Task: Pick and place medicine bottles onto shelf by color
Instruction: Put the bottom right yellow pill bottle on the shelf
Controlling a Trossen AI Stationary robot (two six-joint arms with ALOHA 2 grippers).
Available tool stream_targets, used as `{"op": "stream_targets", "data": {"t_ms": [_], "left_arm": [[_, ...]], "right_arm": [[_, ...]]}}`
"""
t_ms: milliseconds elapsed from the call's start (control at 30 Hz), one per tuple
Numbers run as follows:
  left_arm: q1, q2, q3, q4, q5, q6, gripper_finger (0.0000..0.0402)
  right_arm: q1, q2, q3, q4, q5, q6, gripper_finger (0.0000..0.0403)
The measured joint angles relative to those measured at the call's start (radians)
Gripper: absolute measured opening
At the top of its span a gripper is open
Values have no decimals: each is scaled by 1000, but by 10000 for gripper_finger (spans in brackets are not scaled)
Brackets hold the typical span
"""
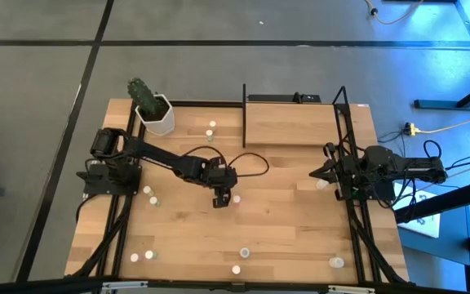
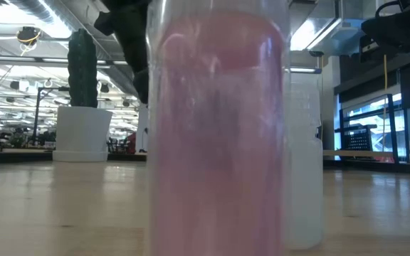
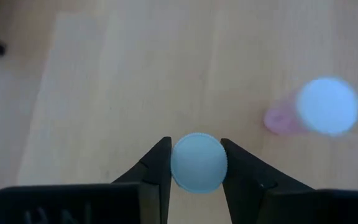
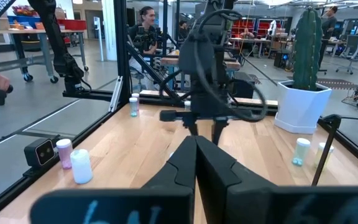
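My left gripper (image 1: pixel 222 199) reaches down at the table's middle and is shut on a small medicine bottle with a whitish cap (image 3: pixel 197 163). A pink-bodied, white-capped bottle (image 3: pixel 321 109) stands just to its right (image 1: pixel 236 198). More bottles stand scattered: near the plant pot (image 1: pixel 211 127), at the left (image 1: pixel 150 194) and along the near edge (image 1: pixel 244 253). The shelf (image 1: pixel 292 124), a light-wood board in a black frame, stands at the far right. My right gripper (image 4: pixel 196 149) waits shut and level at the right edge (image 1: pixel 317 173). My left gripper pinches the bottle's round cap (image 3: pixel 178 163) between its two fingers, one on each opposite side of the rim. The fingers (image 3: pixel 157 165) come slanting down from above. The cap faces up and hides the bottle's body and base.
A white hexagonal pot with a cactus (image 1: pixel 153 110) stands at the far left corner. A pink bottle (image 2: pixel 216 135) stands right in front of the low camera, a white one (image 2: pixel 306 163) behind it. Black frame rails run along the left and right edges (image 1: pixel 357 220).
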Motion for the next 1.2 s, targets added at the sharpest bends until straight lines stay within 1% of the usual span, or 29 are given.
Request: {"op": "stream_targets", "data": {"t_ms": [233,500,600,700,800,900,1000,1100,1200], "left_arm": [[40,-90,0,-48,0,-7,94],[57,-213,17,-83,-3,-8,94],[60,-230,91,-164,-32,-7,94],[61,-232,202,-264,-78,8,94],[66,-220,314,-329,-83,28,94],[73,-218,415,-350,-78,27,94],[80,-219,496,-351,-101,27,94],[92,-218,561,-351,-112,40,94],[104,-215,596,-349,-116,54,94]], "right_arm": [[0,0,0,0,0,0,12],[0,0,0,0,0,-2,12],[0,0,0,-1,0,1,12],[0,0,0,-1,0,0,12],[0,0,0,-1,0,1,12],[0,0,0,0,0,0,12],[0,0,0,9,0,0,12],[0,0,0,9,0,0,12],[0,0,0,16,0,0,12]]}}
